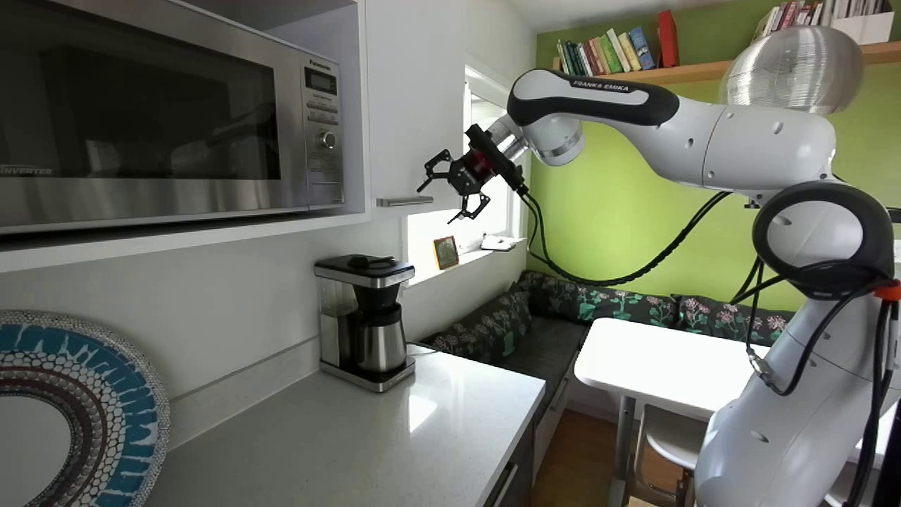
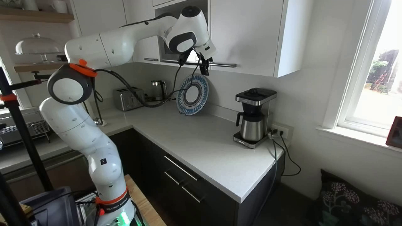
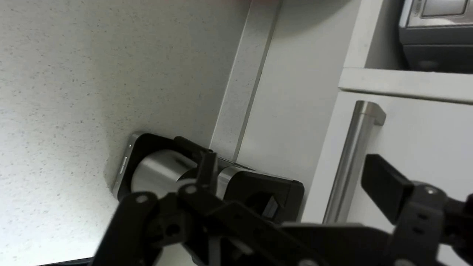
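Claw (image 1: 433, 206) spread, I see, in an exterior view, near the level handle (image 1: 405, 201) low on the white door (image 1: 415, 105); in an exterior view dark fingers (image 2: 204, 69) obscure its left end; in the wrist view it slants, lower end hidden.

Daylight from blown-out window (image 2: 366, 94) — glare patch on countertop (image 1: 331, 436) — tool (image 3: 295, 179) blurred in wrist view.
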Robot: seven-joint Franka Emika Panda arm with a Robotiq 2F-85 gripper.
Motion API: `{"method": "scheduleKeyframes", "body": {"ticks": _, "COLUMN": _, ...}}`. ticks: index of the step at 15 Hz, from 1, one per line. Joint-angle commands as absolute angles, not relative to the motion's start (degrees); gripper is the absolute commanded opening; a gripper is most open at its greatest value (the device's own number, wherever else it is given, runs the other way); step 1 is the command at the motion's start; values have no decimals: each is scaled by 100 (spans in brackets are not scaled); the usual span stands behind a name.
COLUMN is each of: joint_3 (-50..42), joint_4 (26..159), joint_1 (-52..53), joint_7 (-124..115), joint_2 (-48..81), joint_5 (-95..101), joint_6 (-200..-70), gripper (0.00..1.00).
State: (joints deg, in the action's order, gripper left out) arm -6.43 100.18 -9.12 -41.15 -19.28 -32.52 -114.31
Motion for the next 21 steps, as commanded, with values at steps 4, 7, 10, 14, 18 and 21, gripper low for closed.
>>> {"method": "scheduleKeyframes", "body": {"ticks": 4, "joint_3": -510, "joint_4": 9700, "joint_1": -647, "joint_7": -4300, "joint_2": -1420, "joint_5": -3401, "joint_6": -12044, "gripper": 100}}
{"method": "scheduleKeyframes", "body": {"ticks": 7, "joint_3": -479, "joint_4": 9653, "joint_1": -610, "joint_7": -4337, "joint_2": -1303, "joint_5": -3297, "joint_6": -12073, "gripper": 100}}
{"method": "scheduleKeyframes", "body": {"ticks": 10, "joint_3": -463, "joint_4": 9639, "joint_1": -631, "joint_7": -4322, "joint_2": -1239, "joint_5": -3149, "joint_6": -12074, "gripper": 100}}
{"method": "scheduleKeyframes", "body": {"ticks": 14, "joint_3": -473, "joint_4": 9617, "joint_1": -659, "joint_7": -4353, "joint_2": -1206, "joint_5": -2956, "joint_6": -12018, "gripper": 100}}
{"method": "scheduleKeyframes", "body": {"ticks": 18, "joint_3": -517, "joint_4": 9569, "joint_1": -675, "joint_7": -4239, "joint_2": -1233, "joint_5": -2676, "joint_6": -11794, "gripper": 100}}
{"method": "scheduleKeyframes", "body": {"ticks": 21, "joint_3": -603, "joint_4": 9592, "joint_1": -659, "joint_7": -3901, "joint_2": -1336, "joint_5": -2593, "joint_6": -11318, "gripper": 100}}
